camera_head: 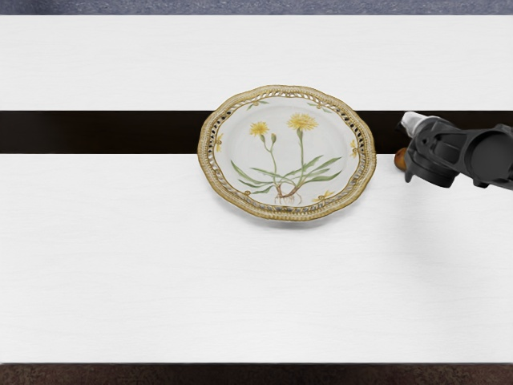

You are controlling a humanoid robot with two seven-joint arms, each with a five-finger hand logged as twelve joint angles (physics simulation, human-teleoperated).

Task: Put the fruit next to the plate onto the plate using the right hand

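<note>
Head view, looking down at a slant on a white table (160, 265). A wide dark band (96, 132) runs straight across the table from the left edge to the right edge, a little above the middle. A thin brown strip shows along the bottom edge, below the table.

A round plate (240, 140) sits near the centre, a little right of the middle, lying flat and crossing the dark band. Its rim is wavy, pierced like lacework and edged in gold. The white face is painted with a plant (290, 164): two yellow flowers on thin stems, long green leaves and pale roots at the base. Nothing lies on the plate.

The right arm (493, 156) comes in from the right edge at the height of the band. It is dark grey with rounded joints. The right hand (429, 152) is at its end, just to the right of the plate and apart from the rim, with a pale tip showing at its top left.

The fruit (400, 159) is on the table between the plate's right rim and the hand. Only a small orange-brown sliver shows at the hand's left edge; the hand covers the rest. It cannot be told whether the hand is clasping the fruit or only resting over it.
</note>
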